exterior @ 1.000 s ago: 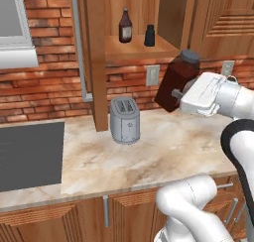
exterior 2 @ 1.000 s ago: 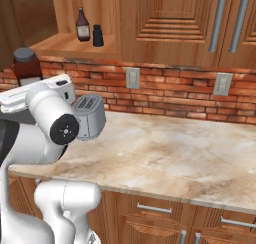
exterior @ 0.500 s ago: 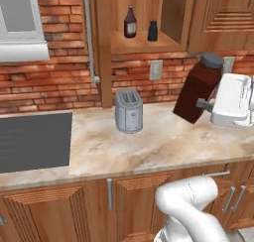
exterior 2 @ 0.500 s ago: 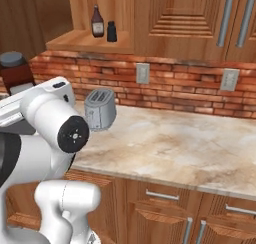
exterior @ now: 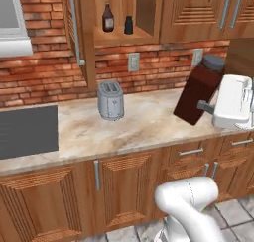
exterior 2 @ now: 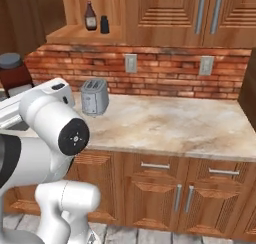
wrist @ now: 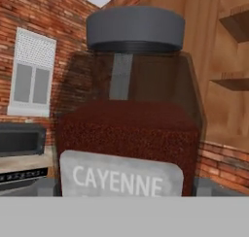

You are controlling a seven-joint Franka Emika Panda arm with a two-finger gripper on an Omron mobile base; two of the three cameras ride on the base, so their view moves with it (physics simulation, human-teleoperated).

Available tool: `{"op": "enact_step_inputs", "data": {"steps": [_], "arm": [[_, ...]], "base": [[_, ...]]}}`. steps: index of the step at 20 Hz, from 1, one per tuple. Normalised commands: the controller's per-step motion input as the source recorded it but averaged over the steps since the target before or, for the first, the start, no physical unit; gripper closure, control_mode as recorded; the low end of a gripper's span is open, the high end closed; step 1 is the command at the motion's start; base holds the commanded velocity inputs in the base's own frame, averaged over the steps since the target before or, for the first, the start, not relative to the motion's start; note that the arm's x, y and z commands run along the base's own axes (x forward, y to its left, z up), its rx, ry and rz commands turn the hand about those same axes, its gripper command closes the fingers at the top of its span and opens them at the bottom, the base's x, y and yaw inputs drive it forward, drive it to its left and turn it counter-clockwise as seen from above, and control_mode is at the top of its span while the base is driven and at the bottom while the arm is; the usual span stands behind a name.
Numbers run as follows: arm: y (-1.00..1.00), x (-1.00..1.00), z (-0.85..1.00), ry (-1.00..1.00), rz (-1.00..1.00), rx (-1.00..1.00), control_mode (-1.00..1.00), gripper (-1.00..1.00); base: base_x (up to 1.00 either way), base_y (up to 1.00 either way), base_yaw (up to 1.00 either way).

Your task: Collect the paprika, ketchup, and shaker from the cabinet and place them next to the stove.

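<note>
The paprika (exterior: 197,93), a wide dark red jar with a dark cap and a pale label reading CAYENNE, hangs tilted above the counter at the right. My gripper (exterior: 202,106) is shut on its sides. In the hand view the paprika (wrist: 129,129) is very close, with my fingertips (wrist: 46,187) pressed to its flanks. The paprika (exterior 2: 12,72) also peeks out behind my arm. The ketchup (exterior: 107,18) and the small black shaker (exterior: 128,25) stand side by side on the open cabinet shelf (exterior: 121,38). The stove (exterior: 25,132) lies dark and flat at the left.
A silver toaster (exterior: 110,100) stands on the marble counter (exterior: 144,132) below the cabinet. Wall outlets (exterior: 133,62) sit in the brick backsplash. A window sits above the stove. Closed panelled doors (exterior 2: 170,13) lie right of the shelf.
The whole picture has shifted, so the base has backed away from the counter. The paprika stays in my gripper, now lower and to the right of the cabinet shelf.
</note>
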Motion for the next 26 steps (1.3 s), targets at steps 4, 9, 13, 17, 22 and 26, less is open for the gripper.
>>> {"op": "enact_step_inputs", "data": {"steps": [4, 9, 13, 17, 22, 26], "arm": [[0.0, 0.0, 0.0, 0.0, 0.0, 0.0, 1.0, 1.0], [0.0, 0.0, 0.0, 0.0, 0.0, 0.0, 1.0, 1.0], [0.0, 0.0, 0.0, 0.0, 0.0, 0.0, 1.0, 1.0], [0.0, 0.0, 0.0, 0.0, 0.0, 0.0, 1.0, 1.0], [0.0, 0.0, 0.0, 0.0, 0.0, 0.0, 1.0, 1.0], [0.0, 0.0, 0.0, 0.0, 0.0, 0.0, 1.0, 1.0]], "base": [[-0.5, 0.09, -0.55], [-0.42, 0.14, -0.66], [-0.31, 0.06, -0.7], [-0.24, 0.01, -0.72], [-0.18, 0.0, -0.73], [-0.11, 0.0, -0.72]]}}
